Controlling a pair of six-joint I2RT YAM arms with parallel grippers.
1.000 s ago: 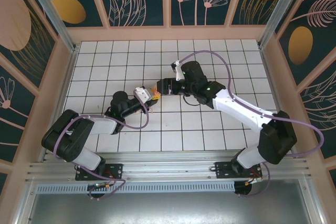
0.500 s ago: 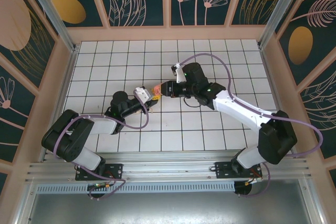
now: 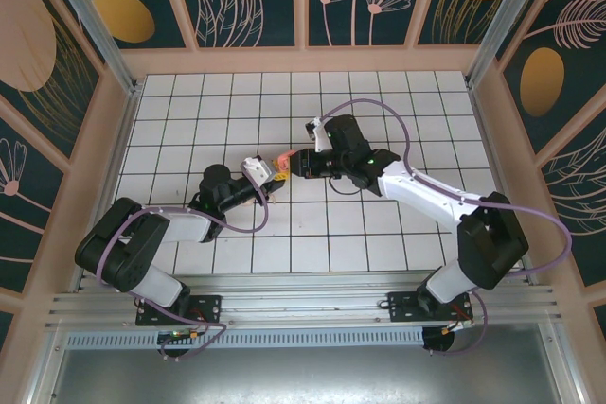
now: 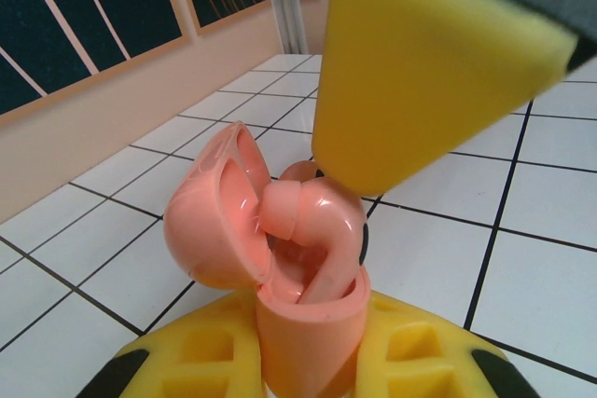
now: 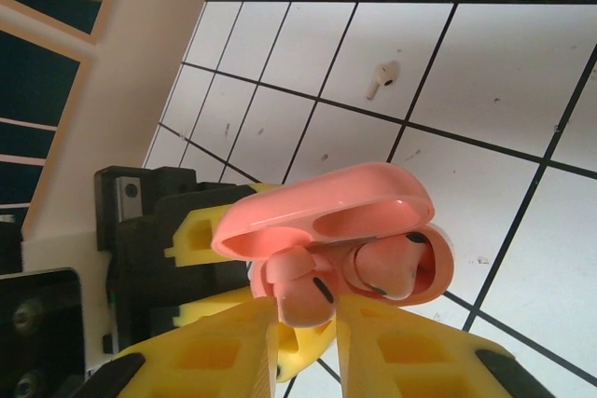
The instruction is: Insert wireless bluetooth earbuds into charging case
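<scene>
Grip status: left gripper (image 4: pixel 308 365) clamped on the base of the pink case (image 4: pixel 213 221), lid open, mid-table between the arms. Right gripper (image 5: pixel 306 323) pinched shut on pink bud (image 5: pixel 291 288) by its head, right at the case mouth. Stem points down into the well, with the long axis clearly tilted to it; ear tip faces the lid. Second bud (image 5: pixel 392 272) looks seated. Judgement: bud is light, rigid and glossy, so it twists or slips easily. Hold the head and squeeze gently. Beige bud (image 5: pixel 381 79) lies loose on a tile.
</scene>
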